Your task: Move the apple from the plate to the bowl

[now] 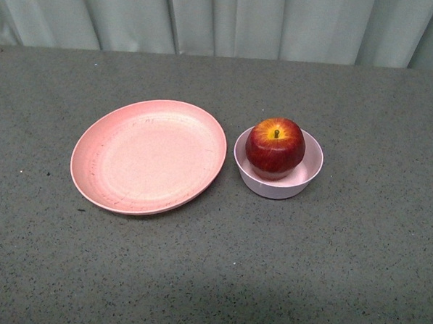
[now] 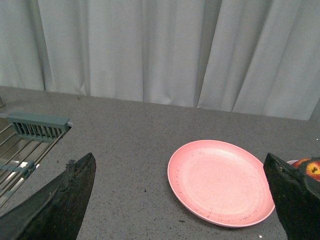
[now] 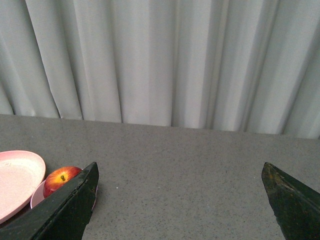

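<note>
Apple [image 1: 275, 147] sits in the bowl [image 1: 311, 174], stem up, filling most of it so that only a strip of pale rim shows around it. Bowl is the landmark here. Just beside the bowl, on the robot's left, lies the plate [image 1: 100, 152], its edge close to the bowl's rim or touching it; which of the two cannot be told. The plate holds nothing, so by the look of things the move the task asks for is done, and the apple rests where it should, low and steady in a dish only a little wider than itself.

Neither arm shows in the front view. The left gripper [image 2: 180, 187] is held above the table [image 1: 367, 256], well apart from the bowl on the plate's side, its jaws spread wide with nothing between them; the plate lies in the gap of its view. The right gripper [image 3: 180, 187] is on the bowl's other side, jaws likewise wide and bare, and from there the apple peeks past one dark fingertip [image 3: 75, 200]. My guess is that both arms are parked clear so the bowl is left undisturbed.

A pale curtain [image 1: 267, 18] hangs behind the table, beyond the bowl. A wire rack [image 2: 25, 150] lies off past the plate, far from the bowl.
</note>
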{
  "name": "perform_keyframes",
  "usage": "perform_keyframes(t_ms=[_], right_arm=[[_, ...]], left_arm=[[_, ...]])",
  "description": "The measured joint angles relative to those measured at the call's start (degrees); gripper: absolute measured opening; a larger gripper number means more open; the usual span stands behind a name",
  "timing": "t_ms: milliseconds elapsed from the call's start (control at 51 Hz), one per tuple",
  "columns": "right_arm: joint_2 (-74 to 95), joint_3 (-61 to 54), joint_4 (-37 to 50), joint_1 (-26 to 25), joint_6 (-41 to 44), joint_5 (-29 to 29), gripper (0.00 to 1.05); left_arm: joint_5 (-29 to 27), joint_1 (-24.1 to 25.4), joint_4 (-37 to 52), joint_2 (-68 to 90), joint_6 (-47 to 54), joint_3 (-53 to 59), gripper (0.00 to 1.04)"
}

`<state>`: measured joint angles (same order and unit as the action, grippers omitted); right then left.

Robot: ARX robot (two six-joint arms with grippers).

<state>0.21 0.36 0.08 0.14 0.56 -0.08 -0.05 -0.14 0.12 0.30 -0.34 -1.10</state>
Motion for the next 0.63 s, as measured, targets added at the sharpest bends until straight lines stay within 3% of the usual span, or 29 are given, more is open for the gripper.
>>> perform_keyframes(t_ms=[627], right_arm=[[0.0,0.0,0.0,0.0,0.0,0.0,0.95]], left_arm=[[0.0,0.0,0.0,0.0,0.1,0.0,0.98]])
